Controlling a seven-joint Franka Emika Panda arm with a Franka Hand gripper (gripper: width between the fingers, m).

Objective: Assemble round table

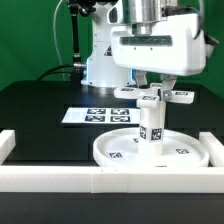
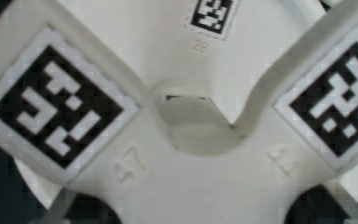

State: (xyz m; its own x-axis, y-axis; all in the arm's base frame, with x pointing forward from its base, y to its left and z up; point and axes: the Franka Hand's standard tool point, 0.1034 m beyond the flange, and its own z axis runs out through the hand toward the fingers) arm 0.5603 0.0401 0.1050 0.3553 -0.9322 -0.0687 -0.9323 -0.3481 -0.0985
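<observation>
1. Exterior view: the gripper (image 1: 152, 88) hangs straight down over the right of the scene. Its fingers are set narrow and closed on the middle of the flat cross-shaped base piece (image 1: 180, 96).
2. The base piece lies level, two of its four arms reaching out towards the exterior view's left and right. It sits directly on top of the short cylindrical post (image 1: 150, 128).
3. The post stands upright in the centre of the large round rimmed disc (image 1: 190, 152), with a tag facing the camera. The disc lies flat on the black table (image 1: 40, 110), with small tags on its upper face.
4. Behind the disc, towards the exterior view's left, lies the marker board (image 1: 100, 115). It is apart from the disc.
5. The long white border rail (image 1: 60, 182) runs along the near edge of the table, just in front of the disc, and turns up at the exterior view's left.
6. Wrist view: the base piece (image 2: 176, 170) fills nearly the whole picture, very close. Two large tags (image 2: 60, 100) flank a round hollow (image 2: 194, 128) at its middle.
7. A smaller tag (image 2: 211, 12) shows at the picture's edge; I cannot tell which part carries it.
8. The fingers cannot be made out in this view, and their grip cannot be judged from it.
</observation>
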